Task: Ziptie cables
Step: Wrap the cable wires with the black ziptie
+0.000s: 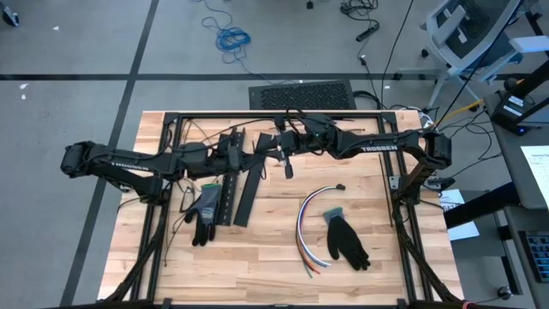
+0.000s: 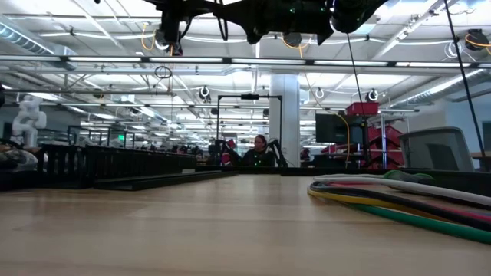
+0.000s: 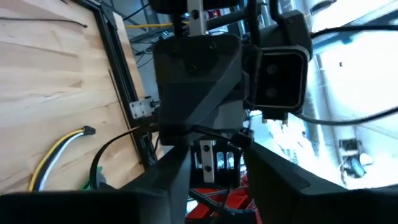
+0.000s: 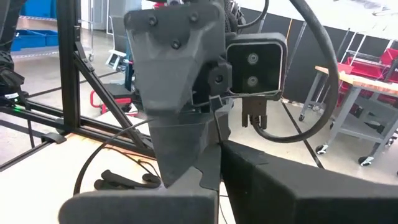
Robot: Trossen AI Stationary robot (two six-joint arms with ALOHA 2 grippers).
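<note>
High view: both grippers meet above the table's far side, left gripper (image 1: 257,158) parting, right gripper (image 1: 286,163) clenched, seemingly passing a zip tie. The cables (image 1: 310,225) lie untouched nearby; next comes looping them.

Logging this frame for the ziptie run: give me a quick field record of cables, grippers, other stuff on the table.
cables: loose curved bundle on the table, right of centre, not held
left gripper: raised at the table's far middle, facing the right gripper
right gripper: shut, meeting the left one there
gloves: one left, one beside the cables
black strips: left of centre
</note>
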